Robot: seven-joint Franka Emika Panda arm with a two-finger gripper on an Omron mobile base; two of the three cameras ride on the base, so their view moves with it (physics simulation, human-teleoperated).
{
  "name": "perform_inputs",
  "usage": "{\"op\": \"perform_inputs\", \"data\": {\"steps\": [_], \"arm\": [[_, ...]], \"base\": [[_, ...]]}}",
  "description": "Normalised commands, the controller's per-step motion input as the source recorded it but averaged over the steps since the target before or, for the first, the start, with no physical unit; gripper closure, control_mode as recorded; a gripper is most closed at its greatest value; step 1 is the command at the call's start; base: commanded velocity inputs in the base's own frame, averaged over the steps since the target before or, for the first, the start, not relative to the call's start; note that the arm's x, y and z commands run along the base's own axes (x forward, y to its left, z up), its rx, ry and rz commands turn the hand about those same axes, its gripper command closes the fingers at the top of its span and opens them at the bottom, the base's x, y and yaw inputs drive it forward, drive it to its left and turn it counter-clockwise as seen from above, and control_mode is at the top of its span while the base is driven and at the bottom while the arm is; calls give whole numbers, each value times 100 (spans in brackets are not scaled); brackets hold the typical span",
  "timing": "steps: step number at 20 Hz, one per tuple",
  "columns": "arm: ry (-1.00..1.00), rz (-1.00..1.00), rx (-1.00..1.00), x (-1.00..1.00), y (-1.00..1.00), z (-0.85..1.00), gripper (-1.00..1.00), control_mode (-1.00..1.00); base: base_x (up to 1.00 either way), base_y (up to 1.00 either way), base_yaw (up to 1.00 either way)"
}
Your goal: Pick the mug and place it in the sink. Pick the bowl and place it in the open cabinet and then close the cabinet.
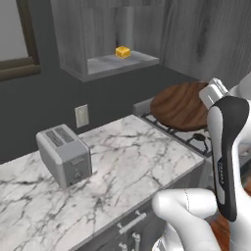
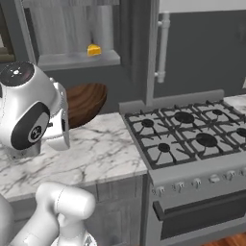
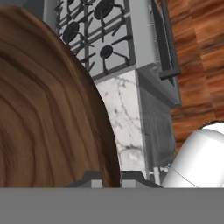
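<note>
The dark-brown wooden bowl [image 1: 177, 106] hangs tilted on its edge above the counter's right end, beside the stove. My gripper [image 1: 206, 95] is shut on its right rim. In the hand view the bowl [image 3: 43, 109] covers the left half, with my gripper [image 3: 109, 178] clamped on its rim at the bottom. From the right base view the bowl [image 2: 87, 102] peeks out from behind my arm. The grey wood-grain cabinet [image 1: 122, 63] stands open up and left of the bowl. Its door [image 2: 150, 53] is swung out, with the silver bar handle [image 2: 163, 45] facing right.
A small yellow block [image 1: 122, 52] lies on the cabinet shelf. A grey toaster [image 1: 66, 154] stands on the marble counter [image 1: 132, 162] at the left. The gas stove [image 2: 187, 129] adjoins the counter on the right, with an oven handle [image 2: 202, 206] below. A wall outlet [image 1: 82, 115] sits behind the toaster.
</note>
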Motion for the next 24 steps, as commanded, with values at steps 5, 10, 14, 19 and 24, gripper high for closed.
{"op": "perform_inputs", "data": {"steps": [5,10,14,19,24], "arm": [[0,0,0,0,0,0,100,100],[0,0,0,0,0,0,100,100],[0,0,0,0,0,0,100,100],[0,0,0,0,0,0,100,100],[0,0,0,0,0,0,100,100]], "base": [[99,59,31],[98,40,53],[84,19,42],[72,9,4],[62,4,0]]}}
